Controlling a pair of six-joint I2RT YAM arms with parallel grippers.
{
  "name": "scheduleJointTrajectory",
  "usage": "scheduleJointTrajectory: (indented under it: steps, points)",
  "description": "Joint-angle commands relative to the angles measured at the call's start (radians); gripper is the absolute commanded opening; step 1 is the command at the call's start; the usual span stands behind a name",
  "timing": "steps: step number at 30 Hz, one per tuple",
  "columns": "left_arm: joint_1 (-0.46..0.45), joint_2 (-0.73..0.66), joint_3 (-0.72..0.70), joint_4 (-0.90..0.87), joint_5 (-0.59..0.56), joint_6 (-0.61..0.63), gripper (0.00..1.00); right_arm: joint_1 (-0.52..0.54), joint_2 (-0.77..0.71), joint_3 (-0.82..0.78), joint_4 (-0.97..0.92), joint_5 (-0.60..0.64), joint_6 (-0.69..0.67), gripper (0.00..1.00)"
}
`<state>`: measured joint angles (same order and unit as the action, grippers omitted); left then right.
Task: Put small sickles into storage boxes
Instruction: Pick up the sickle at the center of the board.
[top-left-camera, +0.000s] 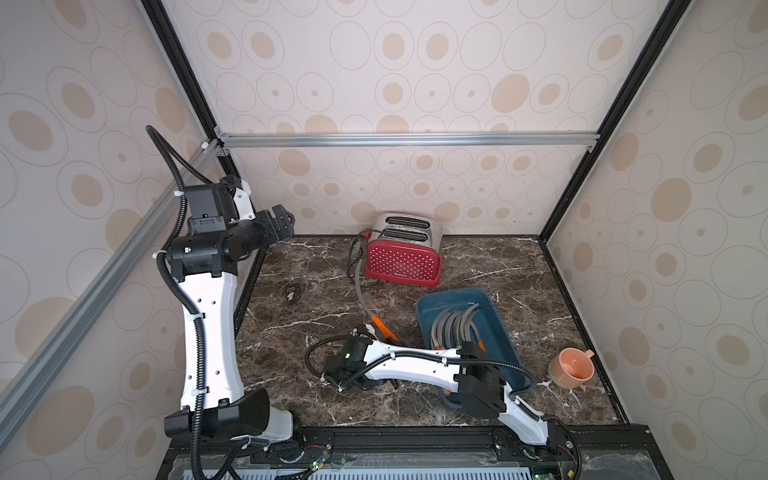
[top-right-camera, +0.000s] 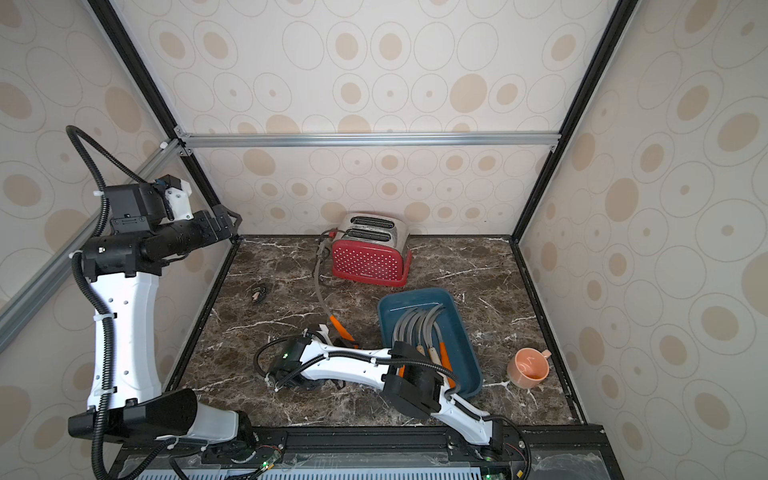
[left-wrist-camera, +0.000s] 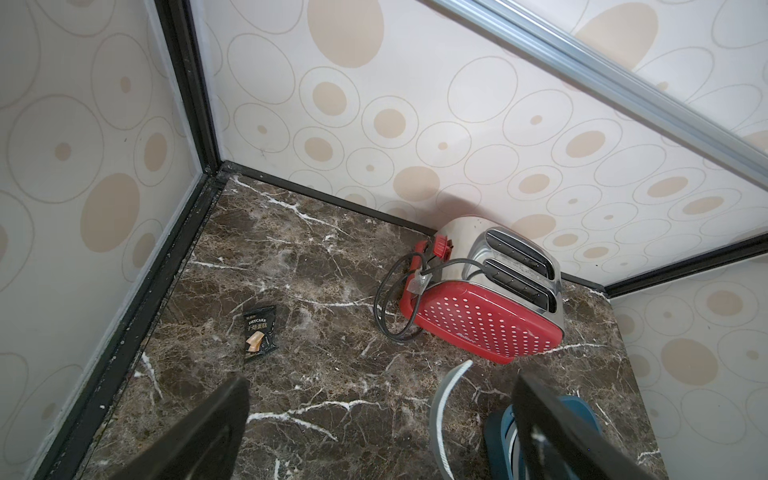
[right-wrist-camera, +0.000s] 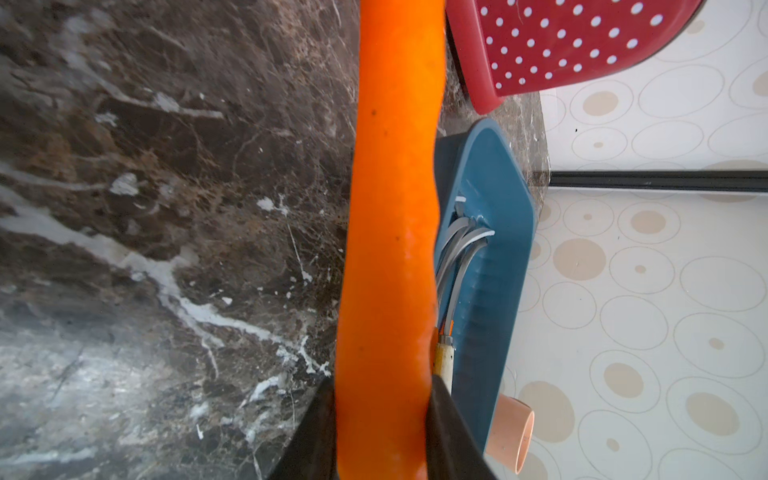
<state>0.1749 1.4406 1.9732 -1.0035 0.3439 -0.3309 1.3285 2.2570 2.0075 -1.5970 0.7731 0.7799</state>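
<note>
1 orange-handled sickle (right-wrist-camera: 390, 208), handle pinched in right pincer (right-wrist-camera: 380, 415), just beside teal tray (top-left-camera: 453, 293); several sickles (top-left-camera: 453, 326) lying inside tray. Left pincer (left-wrist-camera: 382, 380) spread, raised, holding nothing.

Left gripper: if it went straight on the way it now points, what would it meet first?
Most likely the bare brown marble tabletop, in the gap between the black snack packet and the black cord of the red dotted toaster. The open left gripper hangs high, so where exactly it lands is unclear.
</note>
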Motion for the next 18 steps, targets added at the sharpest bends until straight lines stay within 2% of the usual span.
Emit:
scheduleJointTrajectory:
  steps: [1, 7, 18]
  points:
    - [0.002, -0.013, 0.009, -0.007, 0.030, 0.035, 0.99, 0.001, -0.107, -0.060, -0.172, -0.010, 0.095, 0.00]
    - [0.000, -0.011, -0.021, 0.003, 0.062, 0.068, 0.99, -0.016, -0.264, -0.249, -0.144, -0.078, 0.163, 0.00]
    - [-0.006, 0.003, -0.060, 0.016, 0.044, 0.118, 0.99, -0.081, -0.590, -0.616, 0.060, -0.267, 0.213, 0.00]
